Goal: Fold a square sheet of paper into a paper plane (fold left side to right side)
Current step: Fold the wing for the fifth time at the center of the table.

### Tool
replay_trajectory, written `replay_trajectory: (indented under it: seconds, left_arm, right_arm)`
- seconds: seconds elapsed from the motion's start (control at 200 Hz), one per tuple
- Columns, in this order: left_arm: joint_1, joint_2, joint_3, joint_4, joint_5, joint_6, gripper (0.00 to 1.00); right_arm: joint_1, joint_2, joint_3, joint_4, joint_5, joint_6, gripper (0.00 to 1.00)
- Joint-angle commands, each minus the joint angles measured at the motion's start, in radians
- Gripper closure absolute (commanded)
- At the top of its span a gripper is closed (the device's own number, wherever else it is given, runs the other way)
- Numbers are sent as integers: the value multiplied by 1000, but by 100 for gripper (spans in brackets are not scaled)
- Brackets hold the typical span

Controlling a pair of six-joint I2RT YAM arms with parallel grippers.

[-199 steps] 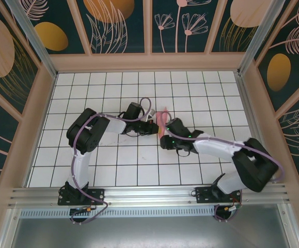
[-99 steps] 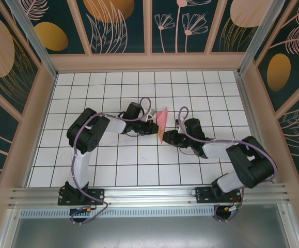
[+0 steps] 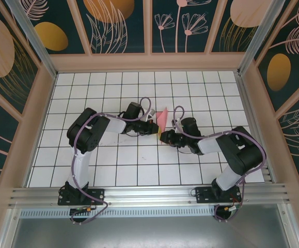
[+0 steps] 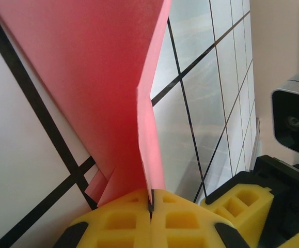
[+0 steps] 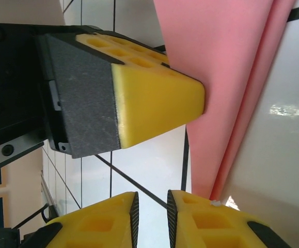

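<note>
The paper plane (image 3: 162, 120) is held on edge above the table (image 3: 113, 155), between the two grippers, its long axis running away from the arm bases; it is pinched along its lower fold by the closed jaws of the left gripper (image 4: 151, 199); the right gripper (image 5: 152, 202) is set at the near end, jaws parted by a narrow slit, nothing between them; the paper lies outside that slit, beside one finger, so a sideways shift is judged necessary.
</note>
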Motion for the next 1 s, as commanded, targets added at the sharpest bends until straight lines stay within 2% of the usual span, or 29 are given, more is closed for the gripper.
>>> replay_trajectory:
  seconds: [0.0, 0.781, 0.951, 0.996]
  left_arm:
    - [4, 38, 8, -24, -31, 25, 100]
    - [5, 38, 8, -22, -36, 23, 100]
    - [9, 31, 27, -38, -36, 29, 100]
    - [12, 25, 38, -46, -36, 32, 96]
  right_arm:
    - [8, 18, 37, -40, 8, -23, 75]
    - [64, 88, 121, -299, 121, -80, 76]
    - [75, 95, 153, -421, 178, -90, 76]
    - [79, 98, 162, -460, 197, -94, 76]
